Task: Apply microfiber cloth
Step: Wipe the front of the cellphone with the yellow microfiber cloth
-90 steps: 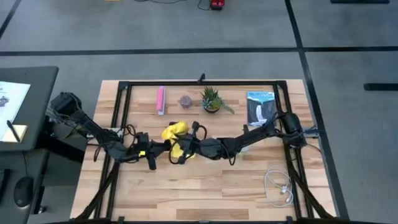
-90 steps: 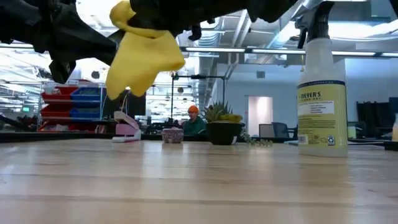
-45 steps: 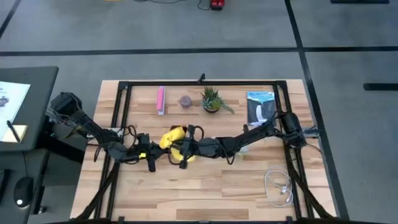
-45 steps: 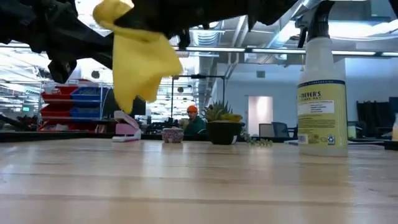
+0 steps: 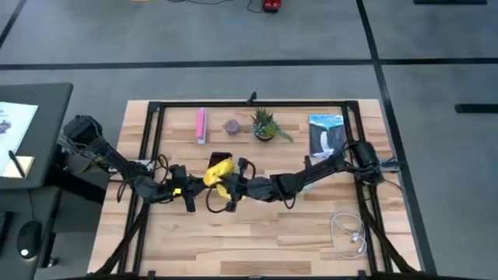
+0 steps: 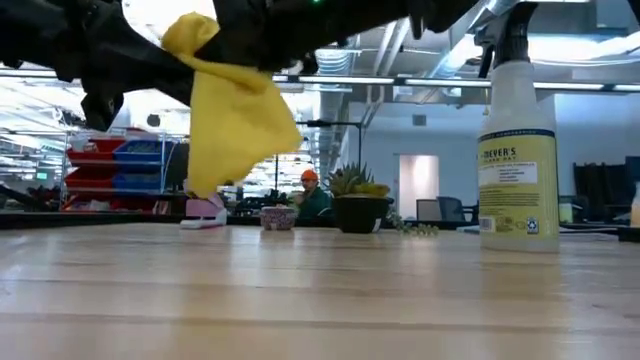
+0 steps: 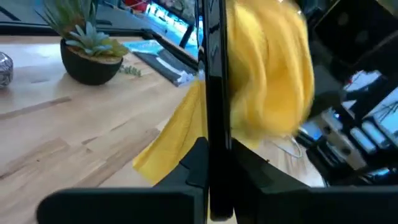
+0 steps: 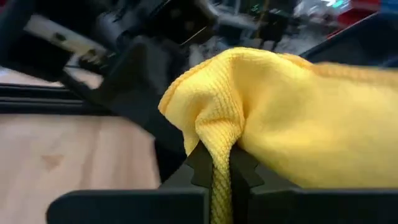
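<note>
Two dark arms met over the middle of the pale wooden worktop (image 5: 257, 233), and each held its share. The right tool (image 8: 214, 168) was clamped on a bunched fold of the bright yellow soft microfiber cloth (image 8: 280, 118), which hung in the air clear of the worktop, draping down in the low view (image 6: 235, 120). The left tool (image 7: 214, 180) was shut on a thin black phone (image 7: 214, 81), seen edge-on and upright, probably presented so the cloth could be drawn across its face. The cloth lay right against that phone, part on either side of it. Its weave looked fine and ribbed, plain, crumpled at the pinch and loose below. A pink narrow bar (image 5: 201, 124) lay well apart.
</note>
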